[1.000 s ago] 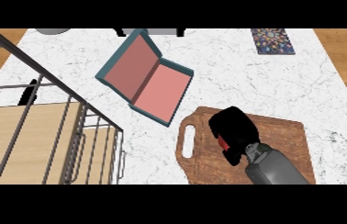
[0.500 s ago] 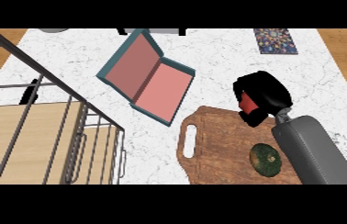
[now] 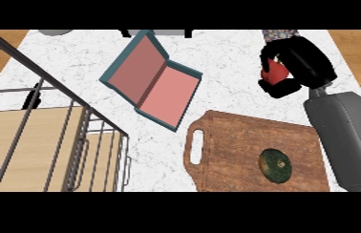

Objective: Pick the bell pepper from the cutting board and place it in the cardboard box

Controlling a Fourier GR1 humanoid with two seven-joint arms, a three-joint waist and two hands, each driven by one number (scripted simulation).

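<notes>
The bell pepper [image 3: 273,74], red, sits inside the curled fingers of the right hand [image 3: 296,67], which wraps round it from the far side so that only part of the red shows between the black fingers. It is held up off the desk [image 3: 233,60], beyond the far right corner of the cutting board [image 3: 226,151] and no longer over it, which suits a carry: lifted clear, it cannot drag on the wood or catch the board's edge. The grey forearm [image 3: 338,132] runs down the right side of the view, crossing the board's right edge. On the board lies a dark green round vegetable [image 3: 276,165], apart from the hand and not part of the job. The cardboard box [image 3: 152,79] lies to the left, well apart from the pepper, its lid folded open and its pink inside facing up, so it is ready to take something from above. My reading is that the pick is done and the carry across to the box is what remains. The left hand shows only in part, behind the wire rack. A wire rack [image 3: 70,146] stands at the lower left
</notes>
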